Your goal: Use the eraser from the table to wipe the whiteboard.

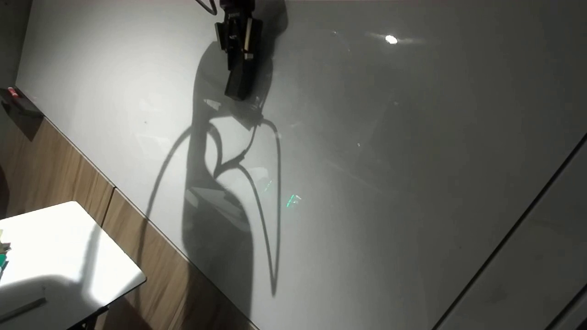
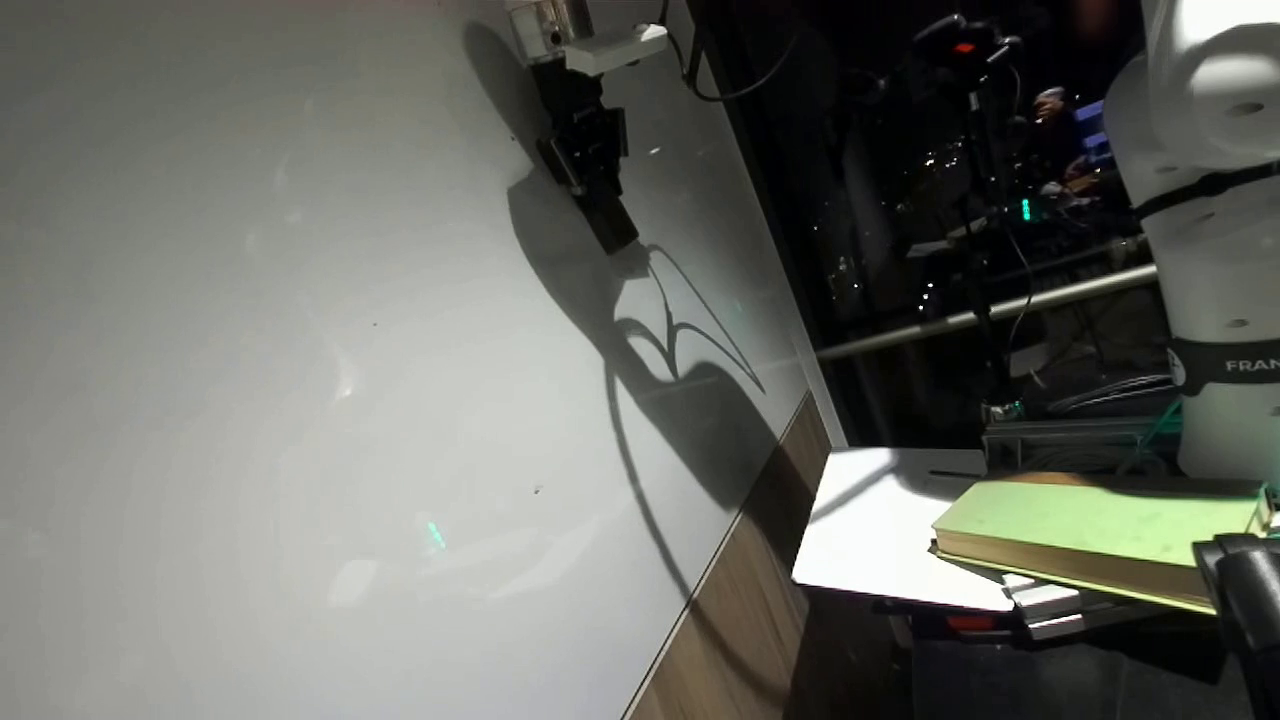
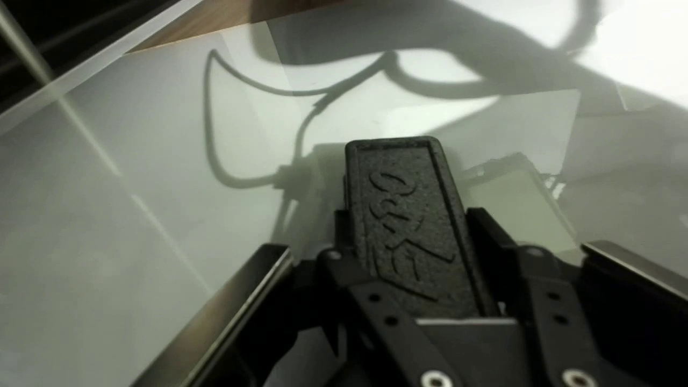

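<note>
The eraser [image 3: 400,215], a dark grey oblong block with engraved letters, sticks out from between the fingers of my gripper [image 3: 410,228] in the wrist view. Both fingers press on its long sides. In both exterior views the gripper [image 1: 238,55] [image 2: 588,160] is high up in front of the whiteboard [image 1: 390,192] [image 2: 300,280], with the eraser [image 1: 239,82] [image 2: 608,218] pointing down. Its shadow falls on the board just below it. I cannot tell whether the eraser touches the board. The table [image 1: 59,233] [image 2: 875,540] is white and stands far below.
Wood panelling [image 1: 91,158] runs along the whiteboard's lower edge. A thick green book [image 2: 1090,530] lies on the table, and a thin dark stick [image 1: 23,309] lies there too. A dark box with a red item [image 1: 20,101] is at the board's corner. The white robot arm [image 2: 1225,260] stands behind the table.
</note>
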